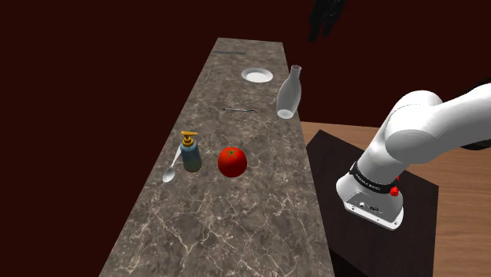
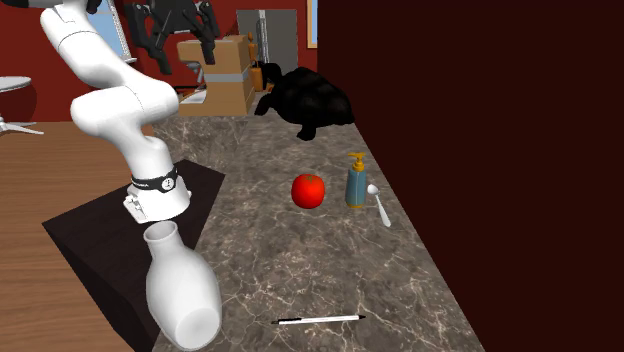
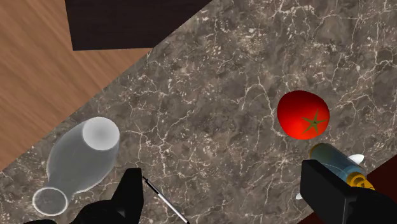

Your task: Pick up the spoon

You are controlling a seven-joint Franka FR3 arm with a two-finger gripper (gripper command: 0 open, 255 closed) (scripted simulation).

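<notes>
We see dark marble counter (image 1: 236, 212) bearing spoon (image 1: 171, 171) just beside soap dispenser (image 1: 190, 152), tomato (image 1: 232, 161), thin rod (image 1: 239, 109), pale bottle (image 1: 289, 93), white dish (image 1: 257, 75).

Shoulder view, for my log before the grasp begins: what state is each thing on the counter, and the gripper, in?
spoon: lying flat on the counter, beside the soap dispenser, not held.
soap dispenser: standing upright.
tomato: resting on the counter, stem end up.
bottle: standing upright.
pen: lying flat.
gripper: open, empty, high above the counter.
</notes>
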